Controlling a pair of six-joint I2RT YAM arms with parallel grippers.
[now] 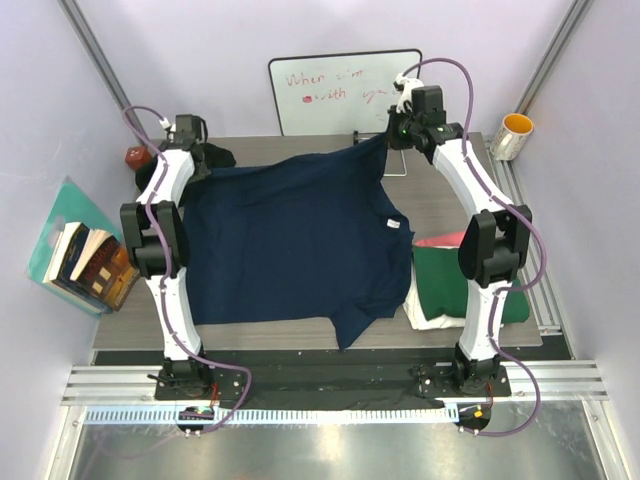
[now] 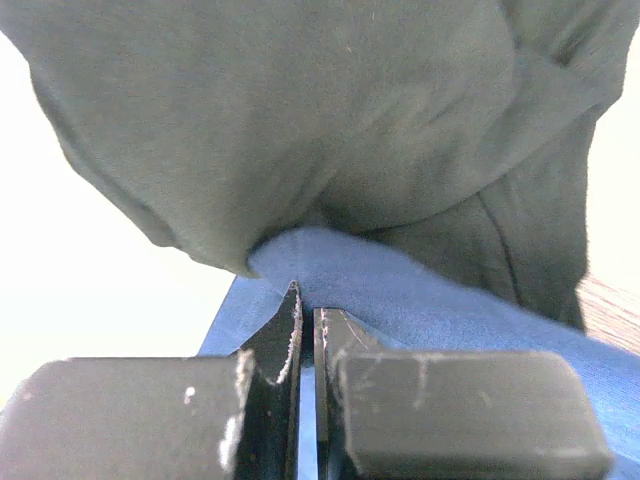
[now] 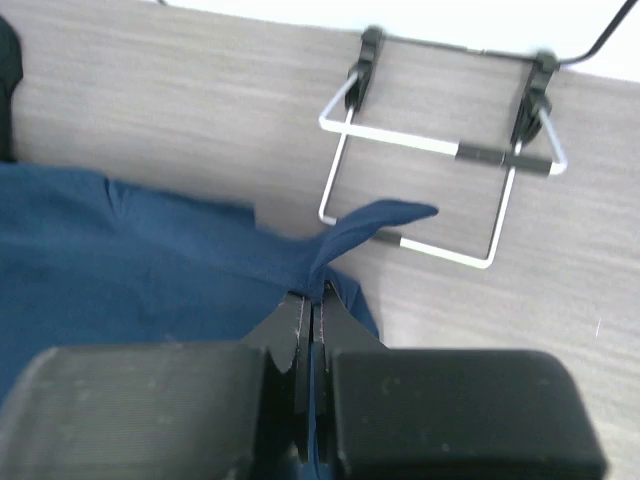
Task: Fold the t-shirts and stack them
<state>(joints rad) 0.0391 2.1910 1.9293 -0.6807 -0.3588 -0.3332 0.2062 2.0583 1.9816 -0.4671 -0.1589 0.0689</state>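
Note:
A navy blue t-shirt lies spread over the middle of the table, with its far edge lifted. My left gripper is shut on its far left corner, and blue cloth sits pinched between the fingers. My right gripper is shut on the far right corner, and a flap of cloth pokes past the tips. A bunched black t-shirt lies just behind the left gripper. At the right sits a folded pile: dark green over pink-red and cream-white.
A whiteboard with red writing leans at the back, its wire stand just beyond the right gripper. A yellow-lined mug stands at the far right. Books lie off the table's left side, and a dark red object sits at the far left.

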